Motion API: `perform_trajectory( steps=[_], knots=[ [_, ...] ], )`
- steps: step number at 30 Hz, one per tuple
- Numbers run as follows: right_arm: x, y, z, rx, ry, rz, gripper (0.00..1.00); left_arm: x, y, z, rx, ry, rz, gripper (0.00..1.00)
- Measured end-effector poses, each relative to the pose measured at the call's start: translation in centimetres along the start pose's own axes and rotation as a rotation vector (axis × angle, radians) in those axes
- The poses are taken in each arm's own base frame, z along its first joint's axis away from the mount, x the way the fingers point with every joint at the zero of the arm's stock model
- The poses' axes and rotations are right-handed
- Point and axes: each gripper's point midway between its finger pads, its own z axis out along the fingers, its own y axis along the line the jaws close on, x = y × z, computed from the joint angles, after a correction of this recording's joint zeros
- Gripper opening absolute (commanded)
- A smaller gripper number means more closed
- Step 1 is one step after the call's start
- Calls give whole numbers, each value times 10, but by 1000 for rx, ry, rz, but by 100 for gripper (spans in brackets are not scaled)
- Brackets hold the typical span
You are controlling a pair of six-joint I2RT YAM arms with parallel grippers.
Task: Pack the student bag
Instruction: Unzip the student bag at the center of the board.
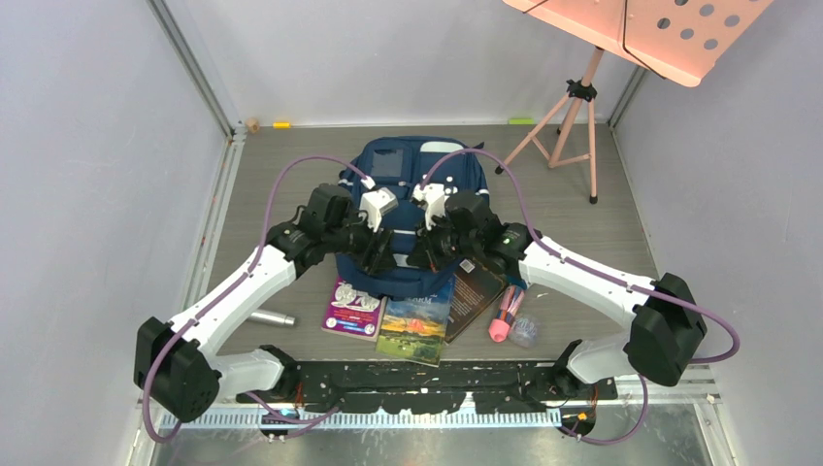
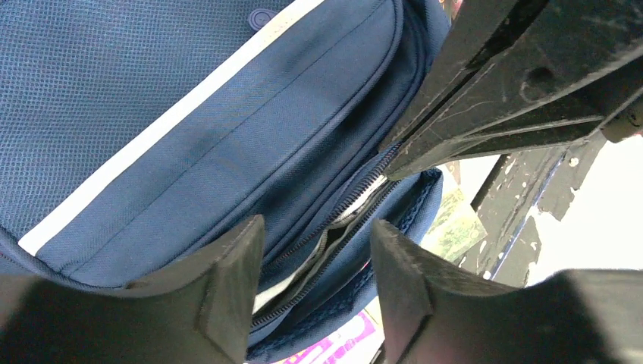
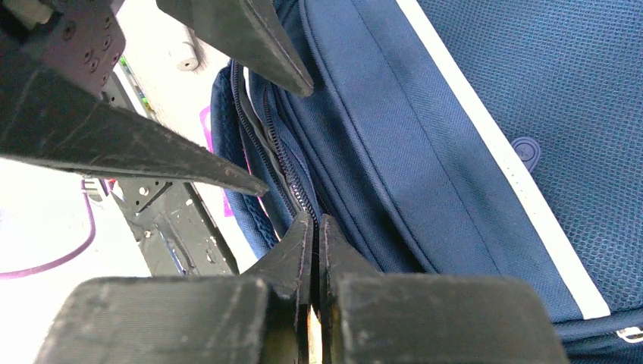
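The navy student bag [image 1: 408, 165] lies flat on the table with its zipped edge toward the arms. Both grippers sit at that near edge. My left gripper [image 1: 380, 254] is open; in the left wrist view [image 2: 317, 243] its fingers straddle the zipper [image 2: 334, 220], which gapes a little and shows pale grey lining. My right gripper [image 1: 425, 254] is shut; in the right wrist view [image 3: 315, 221] its tips pinch the zipper line of the bag [image 3: 425, 136]. The pale stripe [image 2: 152, 144] runs across the front panel.
A purple book [image 1: 352, 309], a landscape-cover book [image 1: 415, 325] and a dark book [image 1: 476, 291] lie just in front of the bag. A pink marker [image 1: 503, 316], a clear small container [image 1: 524, 330] and a silver cylinder [image 1: 272, 317] lie nearby. A pink music stand [image 1: 573, 126] stands at back right.
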Motion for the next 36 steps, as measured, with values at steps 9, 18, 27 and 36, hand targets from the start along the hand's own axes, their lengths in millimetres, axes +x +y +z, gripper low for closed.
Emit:
perform_trajectory(
  steps=[9,18,27,36],
  knots=[
    [2,1,-1,-7,10,3,5,0,3,3,-8,7,-8,0],
    [-4,3,-6,-6,-12,-1,47,-7,1,-4,-18,-29,5,0],
    [-17,7,-7,-16,-46,-13,21,-19,-4,-16,-27,-91,26,0],
    [-16,-3,-3,31,-44,-13,0,-23,-5,-20,-33,-121,44,67]
  ],
)
